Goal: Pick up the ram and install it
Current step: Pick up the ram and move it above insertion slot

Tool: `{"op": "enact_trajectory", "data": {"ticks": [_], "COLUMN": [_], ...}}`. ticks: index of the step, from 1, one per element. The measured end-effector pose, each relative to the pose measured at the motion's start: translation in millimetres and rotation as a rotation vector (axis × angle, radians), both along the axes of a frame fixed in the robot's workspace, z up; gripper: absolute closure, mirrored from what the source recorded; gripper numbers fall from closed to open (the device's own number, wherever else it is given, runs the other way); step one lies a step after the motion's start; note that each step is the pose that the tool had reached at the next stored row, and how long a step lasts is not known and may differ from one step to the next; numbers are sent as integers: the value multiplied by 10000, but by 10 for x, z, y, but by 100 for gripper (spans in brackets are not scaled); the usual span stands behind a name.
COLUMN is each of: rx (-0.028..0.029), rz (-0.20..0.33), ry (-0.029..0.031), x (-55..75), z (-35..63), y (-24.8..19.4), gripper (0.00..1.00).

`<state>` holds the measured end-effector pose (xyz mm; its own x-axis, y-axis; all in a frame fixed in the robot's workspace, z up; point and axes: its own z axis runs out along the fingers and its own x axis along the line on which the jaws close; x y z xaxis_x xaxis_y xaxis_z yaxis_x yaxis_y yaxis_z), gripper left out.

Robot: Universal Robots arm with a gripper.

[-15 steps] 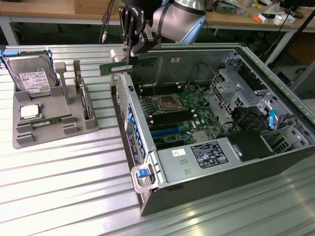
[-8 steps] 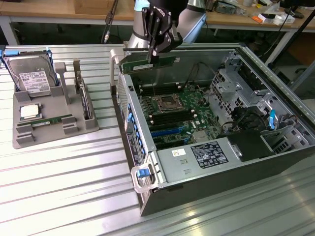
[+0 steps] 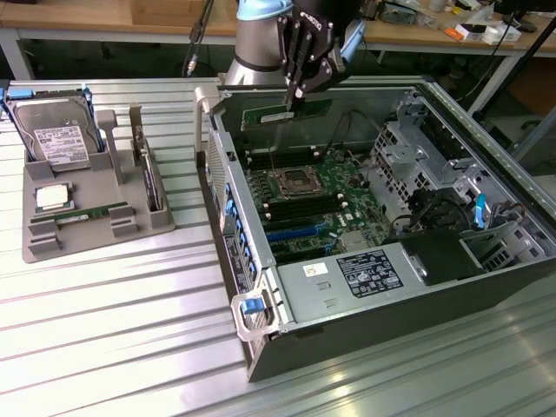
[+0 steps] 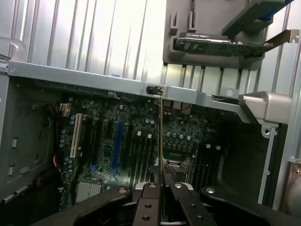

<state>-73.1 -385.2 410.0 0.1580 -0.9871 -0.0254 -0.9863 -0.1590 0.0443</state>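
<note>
Pick-up half looks done to me. The black robot hand (image 3: 296, 101) is pinching the long, thin green circuit-board ram stick (image 3: 269, 117) by its upper edge and holding it in the air over the far end of the open grey metal computer case (image 3: 365, 334). From the wrist view the ram stick (image 4: 161, 136) is edge-on, just a thin line running out from between the fingers (image 4: 148, 200) toward the green motherboard (image 4: 108, 141).

The install half isn't done. The stick is clear above the board and not touching any of the long black memory slots (image 3: 300, 208) next to the square CPU socket (image 3: 293, 181). I can't tell which slot it's lined up with, if any.

Off on the exterior view's left, well apart from the case, a grey plastic parts tray (image 3: 39, 248) sits on the ribbed metal surface (image 3: 130, 330). It holds a boxy silver hard drive (image 3: 56, 139), a square silver CPU chip (image 3: 52, 195) and a second green stick lying flat (image 3: 91, 213).

As for writing, the hard drive has a white label and there's a black-and-white sticker (image 3: 369, 271) on the silver box inside the case. Both have print on them, but it's too small to read. No brand names I can make out anywhere.
</note>
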Motion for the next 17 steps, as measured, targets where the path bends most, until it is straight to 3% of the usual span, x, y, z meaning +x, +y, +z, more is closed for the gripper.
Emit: {"op": "enact_trajectory", "data": {"ticks": [10,17], "rx": [-1,-3], "rz": [0,0], "ry": [0,1], "x": [322,477], "z": [0,-1], "y": [0,0], "gripper": [87,87]}}
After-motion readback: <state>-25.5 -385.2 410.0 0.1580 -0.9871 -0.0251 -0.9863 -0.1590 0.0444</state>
